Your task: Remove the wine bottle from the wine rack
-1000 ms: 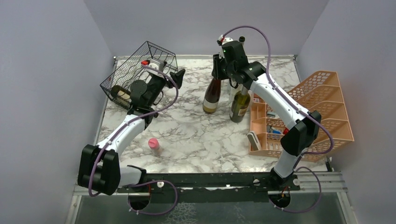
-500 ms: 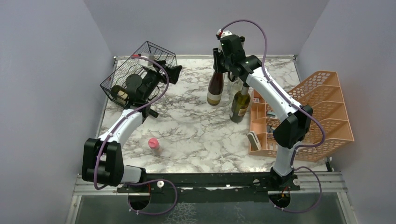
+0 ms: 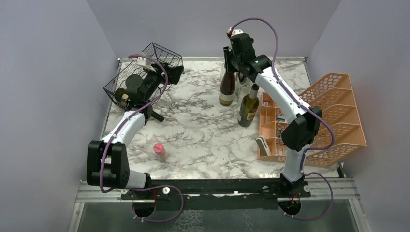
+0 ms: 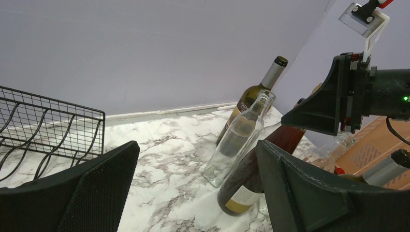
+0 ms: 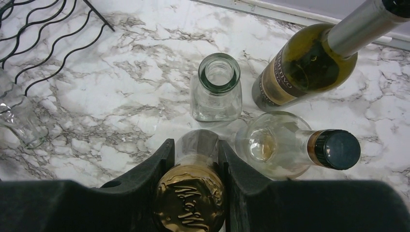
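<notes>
The wine bottle (image 3: 226, 91) is clamped by its neck between the closed jaws of the right gripper (image 5: 195, 145). It is kept upright at the back of the table (image 3: 193, 140), well apart from the rack (image 3: 162, 52) and just beside other bottles (image 5: 300, 72). The left gripper (image 4: 193, 174) is spread wide and empty beside the rack.
</notes>
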Available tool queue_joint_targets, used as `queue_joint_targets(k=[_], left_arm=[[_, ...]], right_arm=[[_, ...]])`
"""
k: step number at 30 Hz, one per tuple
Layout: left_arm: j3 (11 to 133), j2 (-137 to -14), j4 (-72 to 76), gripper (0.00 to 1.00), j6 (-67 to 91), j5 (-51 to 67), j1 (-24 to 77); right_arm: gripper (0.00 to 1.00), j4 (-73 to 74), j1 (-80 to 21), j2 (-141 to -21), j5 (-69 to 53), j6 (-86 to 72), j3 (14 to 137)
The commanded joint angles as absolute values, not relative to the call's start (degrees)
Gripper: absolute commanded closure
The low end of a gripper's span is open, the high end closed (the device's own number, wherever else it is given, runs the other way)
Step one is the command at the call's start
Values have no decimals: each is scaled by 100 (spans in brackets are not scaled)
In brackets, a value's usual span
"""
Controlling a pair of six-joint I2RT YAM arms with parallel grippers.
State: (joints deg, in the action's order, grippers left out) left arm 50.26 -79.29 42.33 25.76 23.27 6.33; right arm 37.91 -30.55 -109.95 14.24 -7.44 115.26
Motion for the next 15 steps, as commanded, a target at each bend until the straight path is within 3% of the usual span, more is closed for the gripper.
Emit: queue_joint_targets(k=[1, 9, 15], left_arm=[[5256, -7971, 4391, 3, 2829, 2561, 533], [5282, -7991, 4402, 3, 2955, 2601, 408], [5290, -8006, 4401, 3, 2984, 2624, 368]], right_arm=[[99, 3167, -2988, -10900, 1695, -644, 11956], [99, 3104, -2979, -10972, 1512, -675, 11937], [85, 3139, -2979, -10995, 1437, -695, 11942]])
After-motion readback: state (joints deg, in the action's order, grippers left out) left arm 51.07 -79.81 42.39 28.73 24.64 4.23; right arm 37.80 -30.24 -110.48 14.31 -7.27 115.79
